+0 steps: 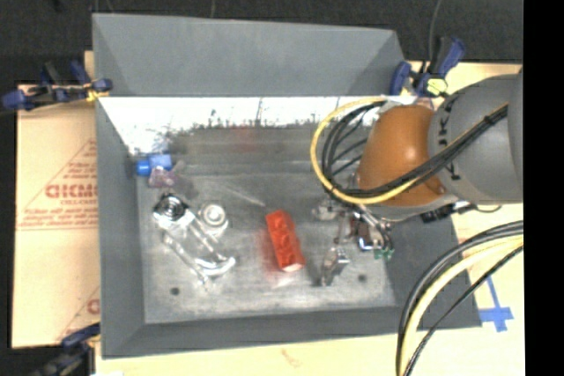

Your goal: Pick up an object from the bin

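My gripper [333, 264] reaches down to the bin floor at the right, just right of a red toy brick [284, 240] that lies lengthwise in the middle. Its fingers hang close together with nothing visible between them. A clear plastic piece with shiny round caps [192, 229] lies at the left of the floor. A small blue and lilac thing [156, 167] rests by the left wall near the back.
The arm with its orange cover and looped cables hangs over the bin's right side, hiding the floor beneath it. Bare grey floor lies between the red brick and the clear piece and along the back wall.
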Robot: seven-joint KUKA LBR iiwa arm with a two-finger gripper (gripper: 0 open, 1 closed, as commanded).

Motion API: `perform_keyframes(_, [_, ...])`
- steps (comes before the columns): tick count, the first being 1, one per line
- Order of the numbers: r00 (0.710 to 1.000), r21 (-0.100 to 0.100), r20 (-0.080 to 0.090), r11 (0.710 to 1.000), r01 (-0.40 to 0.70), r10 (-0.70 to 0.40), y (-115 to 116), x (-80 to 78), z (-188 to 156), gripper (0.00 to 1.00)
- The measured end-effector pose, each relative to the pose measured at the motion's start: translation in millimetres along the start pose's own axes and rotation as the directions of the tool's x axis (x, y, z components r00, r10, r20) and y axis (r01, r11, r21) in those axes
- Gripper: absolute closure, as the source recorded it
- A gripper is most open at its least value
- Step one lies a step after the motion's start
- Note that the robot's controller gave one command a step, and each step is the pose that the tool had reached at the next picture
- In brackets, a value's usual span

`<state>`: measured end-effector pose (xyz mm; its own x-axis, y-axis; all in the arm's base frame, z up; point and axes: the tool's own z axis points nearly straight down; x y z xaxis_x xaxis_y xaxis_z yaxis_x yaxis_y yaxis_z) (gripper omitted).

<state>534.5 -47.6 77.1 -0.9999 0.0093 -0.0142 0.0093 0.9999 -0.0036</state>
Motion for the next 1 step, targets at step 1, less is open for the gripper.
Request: perform_keyframes(1, [0.971,-0.008,-0.006,0.971,0.238,-0.238,115.3,-2.6,-3.7,0.00])
